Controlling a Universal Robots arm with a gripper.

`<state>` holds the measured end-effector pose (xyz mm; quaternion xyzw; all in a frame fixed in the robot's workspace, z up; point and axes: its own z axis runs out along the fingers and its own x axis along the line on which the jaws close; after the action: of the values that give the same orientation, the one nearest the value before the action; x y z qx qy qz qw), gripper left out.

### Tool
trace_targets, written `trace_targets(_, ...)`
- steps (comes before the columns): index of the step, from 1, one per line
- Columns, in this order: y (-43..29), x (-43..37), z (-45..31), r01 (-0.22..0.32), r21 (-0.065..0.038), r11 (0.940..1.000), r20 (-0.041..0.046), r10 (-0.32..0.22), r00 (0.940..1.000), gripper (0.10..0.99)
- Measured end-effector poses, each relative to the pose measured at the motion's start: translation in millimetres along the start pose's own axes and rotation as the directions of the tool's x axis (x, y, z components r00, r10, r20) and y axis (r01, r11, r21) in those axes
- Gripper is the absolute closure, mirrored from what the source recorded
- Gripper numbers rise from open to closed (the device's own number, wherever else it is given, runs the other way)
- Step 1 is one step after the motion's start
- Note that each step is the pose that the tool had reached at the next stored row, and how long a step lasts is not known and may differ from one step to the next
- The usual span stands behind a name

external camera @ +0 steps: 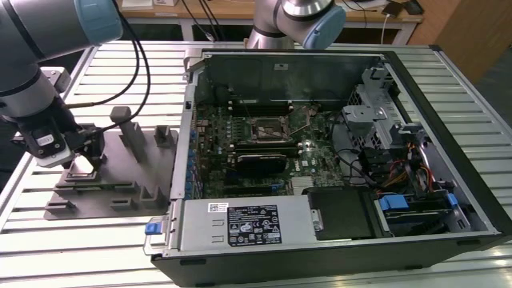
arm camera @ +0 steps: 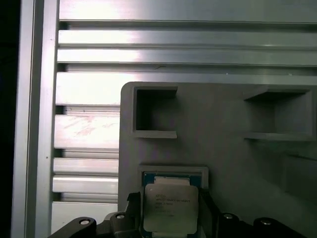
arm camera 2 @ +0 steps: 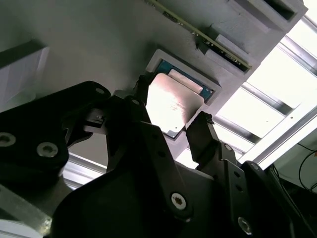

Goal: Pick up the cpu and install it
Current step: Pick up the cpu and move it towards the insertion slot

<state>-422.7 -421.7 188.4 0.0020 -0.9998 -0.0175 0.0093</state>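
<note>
Over by the gray fixture tray [external camera: 120,201], the gripper's [arm camera 2: 172,106] 2 black fingers [arm camera 2: 203,133] sit open on either side of the cpu [arm camera: 171,208] at its square pocket [arm camera: 174,171].

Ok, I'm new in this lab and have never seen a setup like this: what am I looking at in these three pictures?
It is a robot arm with a gripper at its end, working at a slatted metal table. The exterior view comes from a camera off the arm and takes in the whole scene. The two wrist views come from cameras riding on the arm, looking past the gripper. On the table lie a grey tray with pockets and posts and, toward the exterior view's right, an open computer case with its circuit board exposed. The gripper hangs low at the tray, right at a small square silver chip by one pocket. The gripper is open and does not grip the chip.
</note>
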Motion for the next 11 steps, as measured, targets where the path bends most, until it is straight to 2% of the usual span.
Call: trace_targets(11, -0.8, -0.4, 4.6, 0.0, 0.0, 1.0, 0.0, 0.0, 1.0, 0.498)
